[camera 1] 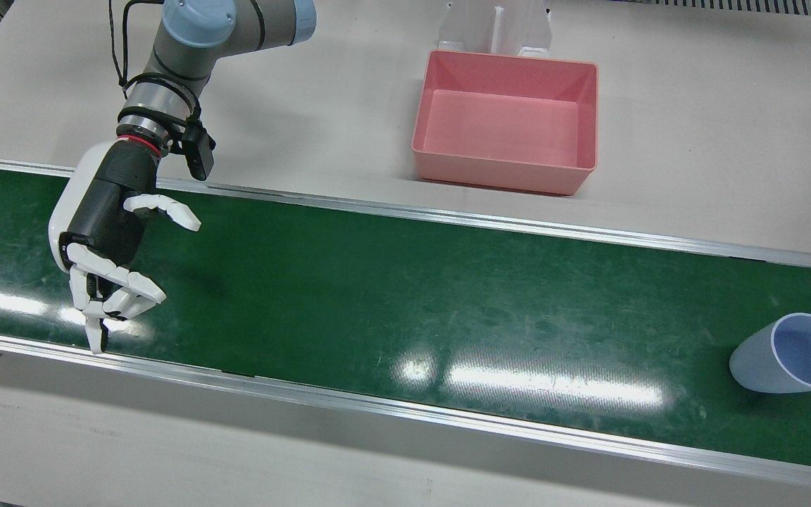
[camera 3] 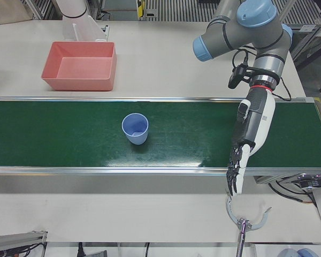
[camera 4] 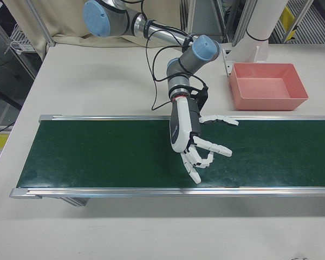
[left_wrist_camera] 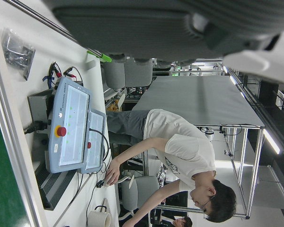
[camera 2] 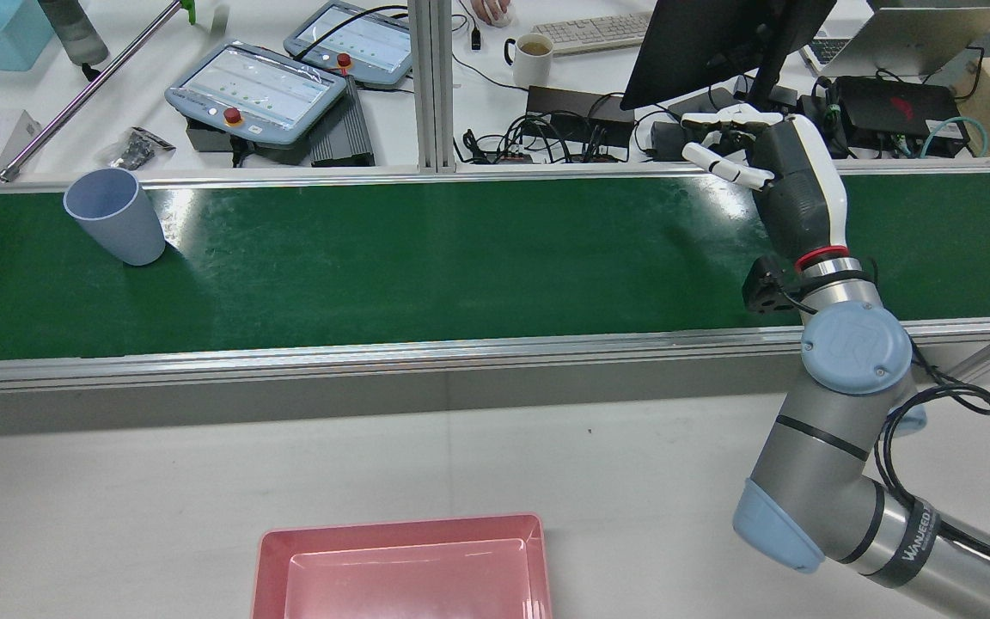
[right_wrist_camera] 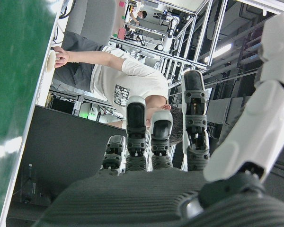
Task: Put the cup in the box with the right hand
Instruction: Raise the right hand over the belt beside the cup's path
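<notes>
A pale blue cup [camera 1: 793, 355] stands upright on the green belt [camera 1: 391, 296], near its far end in the front view and at the left in the rear view [camera 2: 114, 215]. It also shows in the left-front view [camera 3: 135, 128]. The empty pink box [camera 1: 504, 176] sits on the white table behind the belt [camera 2: 400, 529]. My right hand [camera 1: 106, 232] hovers over the belt's other end, open, fingers spread and half curled, far from the cup [camera 4: 189, 135]. My left hand [camera 3: 247, 142] hangs over the belt right of the cup, open, fingers pointing out nearly level, holding nothing.
Aluminium rails [camera 1: 448, 415] edge the belt on both sides. Beyond the belt are control tablets [camera 2: 259, 90], a mug [camera 2: 534, 56], a monitor [camera 2: 718, 43] and cables. A person [left_wrist_camera: 180, 146] stands at that desk. A metal hook [camera 3: 246, 220] stands near the table's front edge.
</notes>
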